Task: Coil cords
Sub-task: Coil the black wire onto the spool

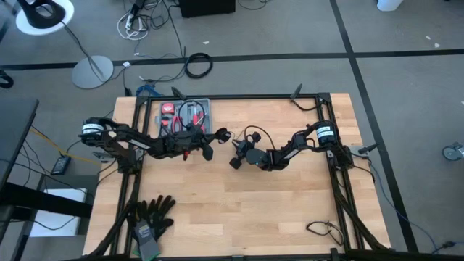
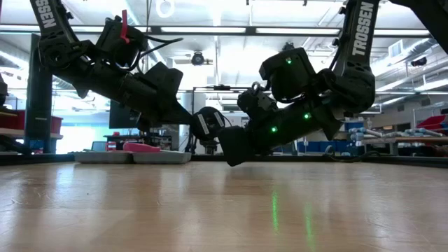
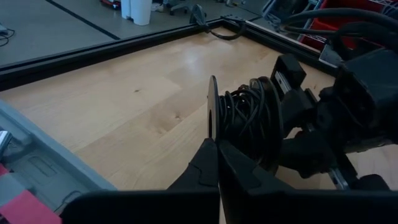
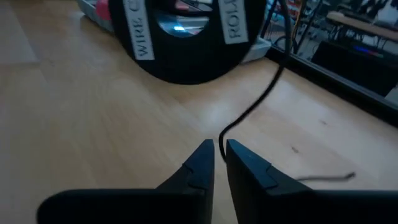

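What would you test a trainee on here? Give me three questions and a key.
1. What does the left claw pinch? A) a glove B) the spool by its rim C) the table's frame
2. True or false: the right claw stands wide open, far from the cord.
3. Fill in: the tool tray lies on the ____ arm's side of the table.
Key: 1 B; 2 false, it is closing on the cord; 3 left.
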